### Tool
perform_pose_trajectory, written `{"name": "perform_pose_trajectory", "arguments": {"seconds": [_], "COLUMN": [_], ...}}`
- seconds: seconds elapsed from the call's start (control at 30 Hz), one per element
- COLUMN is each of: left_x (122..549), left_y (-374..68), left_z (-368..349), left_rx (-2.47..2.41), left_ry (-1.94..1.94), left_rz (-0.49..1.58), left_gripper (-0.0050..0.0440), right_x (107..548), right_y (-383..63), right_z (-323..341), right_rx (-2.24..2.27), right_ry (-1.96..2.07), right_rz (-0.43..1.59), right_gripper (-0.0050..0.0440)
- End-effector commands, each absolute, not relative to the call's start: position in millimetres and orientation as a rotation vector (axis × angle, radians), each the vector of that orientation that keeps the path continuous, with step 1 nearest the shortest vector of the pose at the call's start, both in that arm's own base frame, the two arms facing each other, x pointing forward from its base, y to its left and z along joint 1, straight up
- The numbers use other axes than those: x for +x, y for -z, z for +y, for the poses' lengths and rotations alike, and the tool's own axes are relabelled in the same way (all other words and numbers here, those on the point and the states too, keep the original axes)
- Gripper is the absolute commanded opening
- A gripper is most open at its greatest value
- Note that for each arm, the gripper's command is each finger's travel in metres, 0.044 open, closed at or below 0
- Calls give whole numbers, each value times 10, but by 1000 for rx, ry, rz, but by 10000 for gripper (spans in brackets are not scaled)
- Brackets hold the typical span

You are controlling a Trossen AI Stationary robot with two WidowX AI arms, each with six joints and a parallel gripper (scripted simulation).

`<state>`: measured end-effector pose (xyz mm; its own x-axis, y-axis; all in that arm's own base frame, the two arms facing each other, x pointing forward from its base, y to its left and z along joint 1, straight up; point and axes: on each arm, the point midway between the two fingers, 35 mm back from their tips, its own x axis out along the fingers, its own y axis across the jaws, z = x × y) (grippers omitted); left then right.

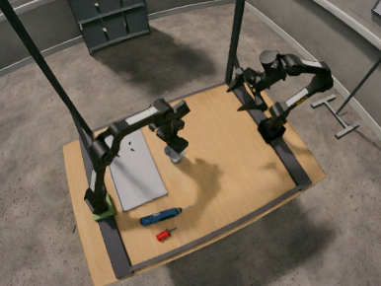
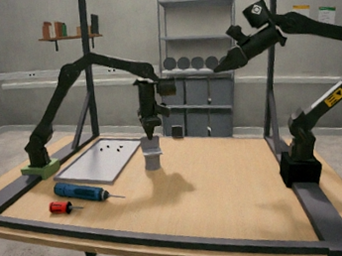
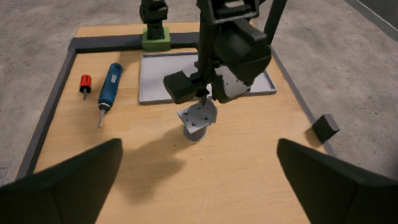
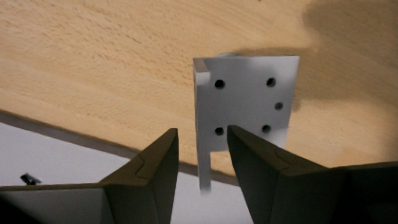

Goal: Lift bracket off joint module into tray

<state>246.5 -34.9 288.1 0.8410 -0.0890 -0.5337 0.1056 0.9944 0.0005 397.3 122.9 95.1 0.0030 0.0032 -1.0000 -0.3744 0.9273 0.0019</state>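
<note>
The grey angle bracket [image 4: 247,107] sits on top of the short grey joint module [image 2: 152,160], which stands upright on the table beside the tray [image 1: 135,170]. My right gripper [image 4: 202,134] points straight down over it. Its fingers are partly closed and straddle the bracket's upright flange, with a gap showing on each side. The bracket also shows in the left wrist view [image 3: 198,116] and in the exterior view [image 2: 151,146]. My left gripper [image 2: 220,68] is open, empty and raised high above the table's far side, apart from the bracket.
A blue screwdriver [image 1: 160,215] and a small red screwdriver [image 1: 164,235] lie near the front edge. A few small dark screws [image 2: 112,147] lie in the tray. A small dark block [image 3: 326,127] sits at the table's edge. Upright frame posts stand at the table's corners.
</note>
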Motion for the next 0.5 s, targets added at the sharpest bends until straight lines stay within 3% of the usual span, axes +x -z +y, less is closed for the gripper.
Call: {"name": "perform_pose_trajectory", "arguments": {"seconds": [0.0, 0.4, 0.47], "left_x": [2459, 2459, 2459], "left_y": [-2949, -2949, -2949], "left_z": [-351, -351, -351], "left_rx": [28, 28, 28], "left_ry": [103, 103, 103], "left_rz": [543, 543, 543], "left_gripper": [440, 440, 440], "right_x": [3986, 3987, 3987], "right_y": [-888, -738, -738], "right_z": [1228, 1229, 1229], "right_rx": [-304, -304, -304], "right_ry": [-301, -301, -301], "right_rz": [1539, 1539, 1539], "right_gripper": [130, 130, 111]}}
